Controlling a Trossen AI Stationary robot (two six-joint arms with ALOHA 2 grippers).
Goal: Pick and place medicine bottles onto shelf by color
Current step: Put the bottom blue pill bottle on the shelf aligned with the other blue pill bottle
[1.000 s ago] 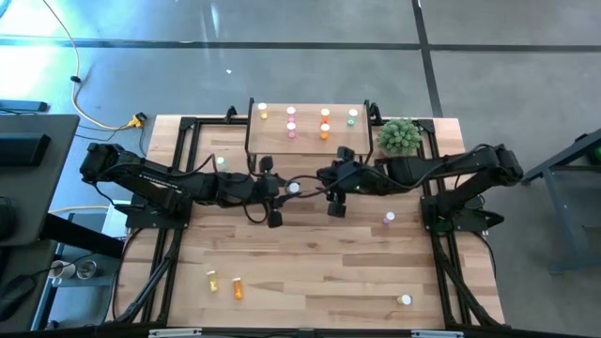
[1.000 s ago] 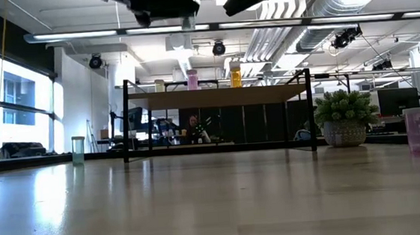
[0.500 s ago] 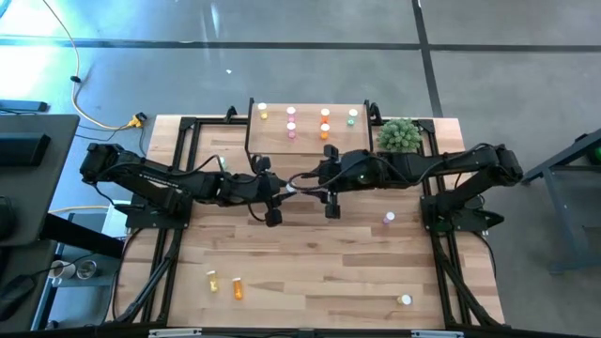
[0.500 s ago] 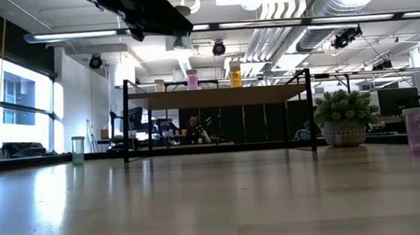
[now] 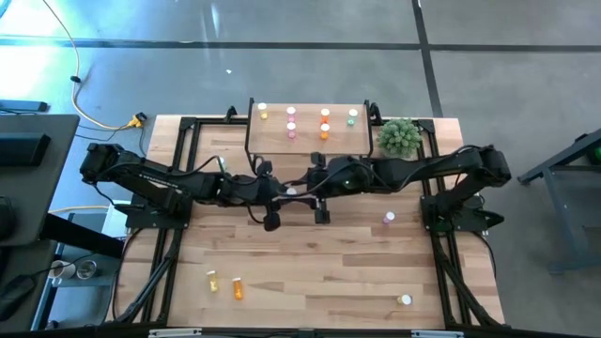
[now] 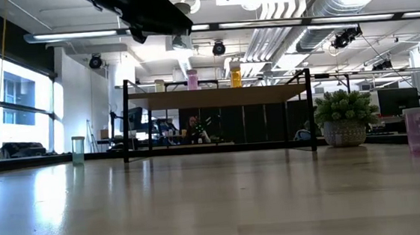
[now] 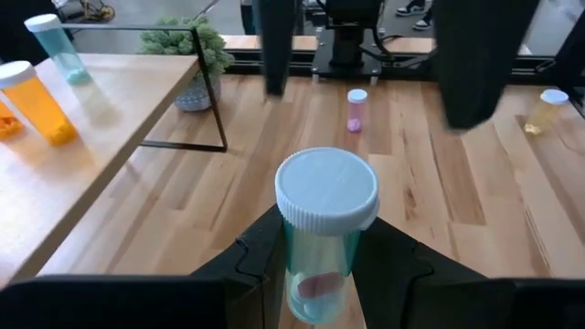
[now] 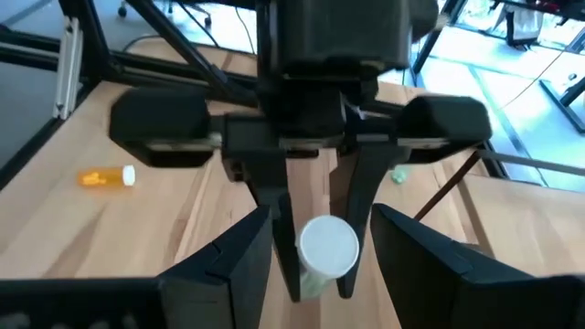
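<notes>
- Two arms meet over the table (image 5: 310, 272) centre, just in front of the shelf (image 5: 308, 141).
- We see the shelf already carrying several bottles; others lie loose on the table, among them a pink bottle (image 5: 389, 218) and an orange bottle (image 5: 237, 287).
- The left gripper (image 7: 322, 274) is clamped on the green bottle (image 7: 324, 238), which it holds up off the table, white cap up.
- The right gripper (image 8: 322, 260) stands with fingers wide, one on each side of that bottle's cap but not closed on it.
- We judge a hand-over: the bottle stands upright at the right gripper's gap, so that arm is placed to take it.
- We read no label or writing anywhere.
</notes>
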